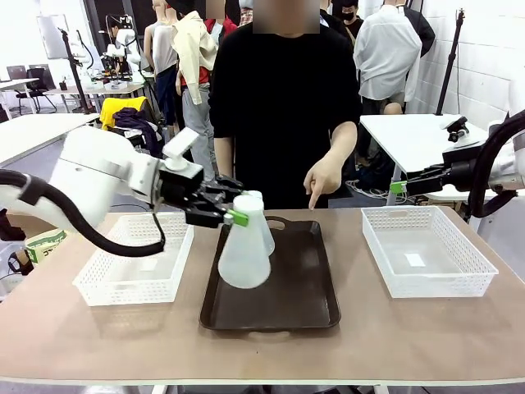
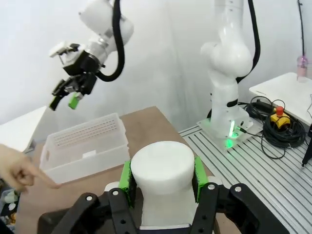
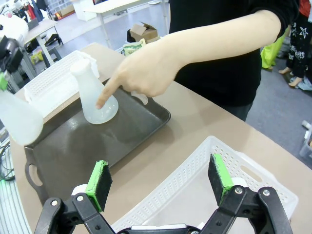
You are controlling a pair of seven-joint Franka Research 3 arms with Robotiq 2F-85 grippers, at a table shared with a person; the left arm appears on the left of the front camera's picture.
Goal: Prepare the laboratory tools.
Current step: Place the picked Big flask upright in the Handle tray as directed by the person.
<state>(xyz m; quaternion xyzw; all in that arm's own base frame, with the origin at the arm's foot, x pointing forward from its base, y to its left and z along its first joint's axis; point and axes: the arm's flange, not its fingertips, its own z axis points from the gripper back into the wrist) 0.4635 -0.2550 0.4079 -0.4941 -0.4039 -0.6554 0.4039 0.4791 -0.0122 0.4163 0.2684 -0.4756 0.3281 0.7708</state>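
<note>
At the left we see the left arm reaching in toward the middle, its left gripper [image 1: 232, 215] clamped on the neck of one flask [image 1: 244, 250]; in the left wrist view the green pads [image 2: 126, 178] press both sides of that neck. This held flask hangs tilted above the dark brown tray [image 1: 308, 295], and we cannot tell whether its base touches the tray. A second flask [image 3: 95, 95] stands upright on the tray, mostly hidden behind the first in the front view.

In the middle, the person's hand [image 1: 323, 178] hangs over the tray's far edge, index finger pointing down, the other fingers curled and holding nothing. From the right wrist view the fingertip is just beside the standing flask.

At the right, the right arm is raised off the table, its right gripper [image 1: 398, 187] aimed toward the middle, above the right basket [image 1: 426, 254], jaws spread wide and empty.

We count two flasks, two white mesh baskets with the left basket [image 1: 131, 263] beside the tray, and one tray.
</note>
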